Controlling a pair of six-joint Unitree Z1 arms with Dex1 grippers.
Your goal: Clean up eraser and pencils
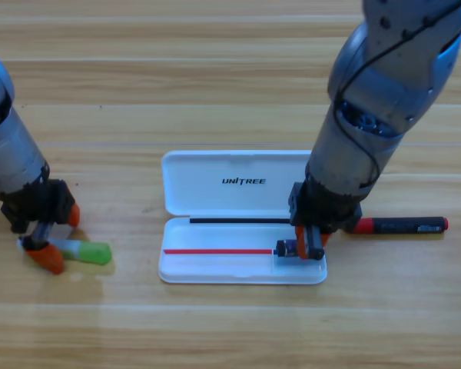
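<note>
The white case (215, 192) lies open at the table's middle. The small dark blue eraser (283, 248) sits at the right end of its lower tray. My right gripper (310, 243) points down and holds it between its fingers. The pencil with a red end and black barrel (403, 225) lies on the table right of the case, its left end hidden behind that gripper. The green pencil (88, 252) lies at the left. My left gripper (59, 237) is open and straddles its left part, one orange jaw above it and one below.
The case's lid (238, 165) lies flat behind the tray. The right arm (384, 84) rises over the table's upper right and the left arm (8, 154) stands at the left edge. Bare wooden table (230, 330) runs along the front.
</note>
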